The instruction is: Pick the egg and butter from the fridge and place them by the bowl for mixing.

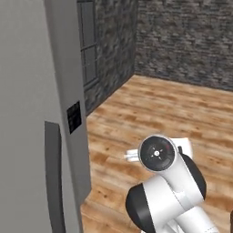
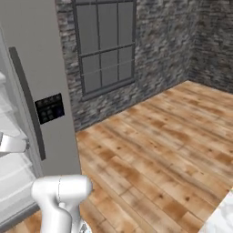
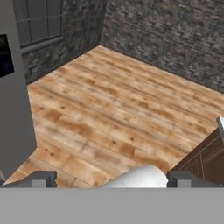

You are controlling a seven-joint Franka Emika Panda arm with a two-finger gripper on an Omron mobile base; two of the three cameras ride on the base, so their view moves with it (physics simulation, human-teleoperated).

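Matt grey fridge (image 1: 27, 113), wooden plank floor (image 2: 159, 145), rough stone wall (image 3: 175, 39)

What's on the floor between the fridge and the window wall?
Nothing: in the right base view, bare wooden floor runs from the fridge to the window wall.

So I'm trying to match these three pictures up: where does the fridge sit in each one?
Left base view: fridge fills the left side, dark handle low on it.
Right base view: fridge at left, its shelves at the far left edge.
Hand view: fridge along the left edge.
Shared landmark: its black panel.
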